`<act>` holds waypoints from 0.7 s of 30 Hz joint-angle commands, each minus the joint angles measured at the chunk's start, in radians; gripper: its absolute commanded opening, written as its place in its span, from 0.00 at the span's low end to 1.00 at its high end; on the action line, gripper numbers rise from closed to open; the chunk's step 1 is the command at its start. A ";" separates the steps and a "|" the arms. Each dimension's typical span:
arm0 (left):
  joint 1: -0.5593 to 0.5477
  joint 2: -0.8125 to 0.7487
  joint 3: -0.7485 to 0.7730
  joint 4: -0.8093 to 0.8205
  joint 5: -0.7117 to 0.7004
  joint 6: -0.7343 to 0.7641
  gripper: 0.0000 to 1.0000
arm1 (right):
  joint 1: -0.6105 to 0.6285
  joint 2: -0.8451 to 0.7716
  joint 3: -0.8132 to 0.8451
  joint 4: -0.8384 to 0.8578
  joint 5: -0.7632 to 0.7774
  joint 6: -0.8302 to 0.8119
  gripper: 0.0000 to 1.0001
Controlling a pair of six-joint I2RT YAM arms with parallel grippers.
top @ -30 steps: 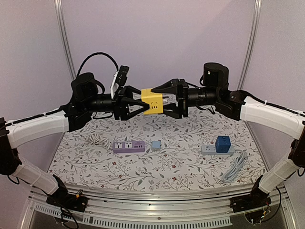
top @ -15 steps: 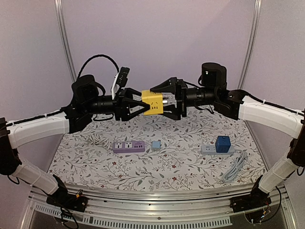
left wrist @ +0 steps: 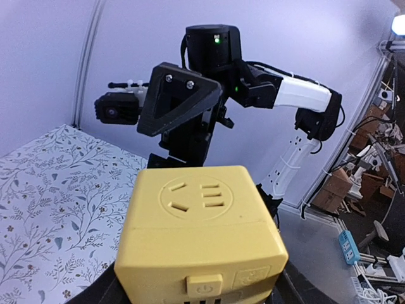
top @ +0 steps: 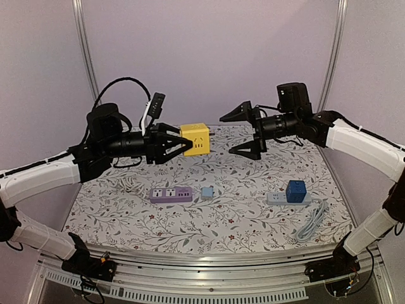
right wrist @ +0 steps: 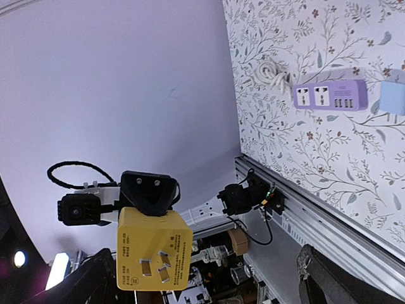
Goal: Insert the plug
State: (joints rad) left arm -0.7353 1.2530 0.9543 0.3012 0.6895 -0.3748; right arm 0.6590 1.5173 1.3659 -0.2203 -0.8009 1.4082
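1. Left pincer is clamped a little over half open on the yellow cube adapter. It grips the cube by its rear half and holds it in the air at the middle of the top view, well above the table.
2. Your right pincer stands wide and empty, one finger high and one low. It sits to the right of the cube and apart from it, and its wrist view shows nothing between the fingers.
3. The prong face shows plainly in the right wrist view. It points away from the left pincer and towards the right arm. The left wrist view shows the socket face on top and the switch button on the near side. Gripping the cube from the rear leaves the prong face clear of the fingers, which is probably why it is held this way.
4. Below and left of centre, the purple power strip lies flat with its sockets up. A small light-blue cube sits just beside its right end. At lower right, the grey power strip already carries a blue cube adapter. The purple strip therefore looks like your likely target.
5. The prongs point sideways, so you would have to tilt the left wrist until they face down before lowering the cube. The free right pincer could steady the strip, which may slide on the cloth.
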 commanded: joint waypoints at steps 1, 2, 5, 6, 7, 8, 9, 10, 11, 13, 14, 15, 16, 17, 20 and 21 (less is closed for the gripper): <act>-0.013 -0.033 0.001 -0.142 -0.124 -0.077 0.00 | -0.108 -0.097 0.053 -0.472 0.123 -0.274 0.99; -0.015 -0.031 0.006 -0.176 -0.142 -0.090 0.00 | -0.131 -0.108 0.065 -0.571 0.187 -0.317 0.99; -0.022 -0.029 0.008 -0.252 -0.193 -0.133 0.00 | -0.162 -0.134 0.122 -0.867 0.487 -0.497 0.99; -0.024 -0.025 0.008 -0.271 -0.215 -0.149 0.00 | -0.162 -0.135 0.139 -0.944 0.572 -0.540 0.99; -0.026 -0.020 0.012 -0.292 -0.234 -0.162 0.00 | -0.162 -0.137 0.150 -1.008 0.657 -0.593 0.99; -0.028 -0.013 0.019 -0.333 -0.247 -0.173 0.00 | -0.162 -0.137 0.161 -1.072 0.733 -0.627 0.99; -0.029 -0.004 0.033 -0.371 -0.261 -0.181 0.00 | -0.163 -0.134 0.175 -1.128 0.784 -0.649 0.99; -0.030 0.008 0.049 -0.411 -0.273 -0.189 0.00 | -0.163 -0.130 0.184 -1.173 0.862 -0.675 0.99; -0.031 0.021 0.076 -0.445 -0.284 -0.194 0.00 | -0.163 -0.127 0.188 -1.210 0.910 -0.687 0.99; -0.032 0.052 0.120 -0.520 -0.290 -0.204 0.00 | -0.163 -0.121 0.189 -1.269 0.985 -0.704 0.99; -0.031 0.071 0.148 -0.560 -0.292 -0.214 0.00 | -0.162 -0.117 0.189 -1.295 1.014 -0.706 0.99; -0.030 0.104 0.179 -0.606 -0.292 -0.222 0.00 | -0.162 -0.111 0.185 -1.315 1.040 -0.706 0.99; -0.031 0.133 0.212 -0.653 -0.287 -0.232 0.00 | -0.162 -0.105 0.178 -1.338 1.061 -0.706 0.99; -0.030 0.161 0.247 -0.700 -0.287 -0.242 0.00 | -0.162 -0.094 0.172 -1.355 1.084 -0.706 0.99; -0.029 0.256 0.350 -0.847 -0.265 -0.280 0.00 | -0.163 -0.065 0.135 -1.356 1.140 -0.715 0.99; -0.030 0.281 0.371 -0.872 -0.258 -0.290 0.00 | -0.162 -0.060 0.116 -1.336 1.151 -0.723 0.99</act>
State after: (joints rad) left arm -0.7547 1.4487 1.2278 -0.3622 0.4171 -0.6079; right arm 0.4934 1.4208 1.5303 -1.3087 0.2012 0.7307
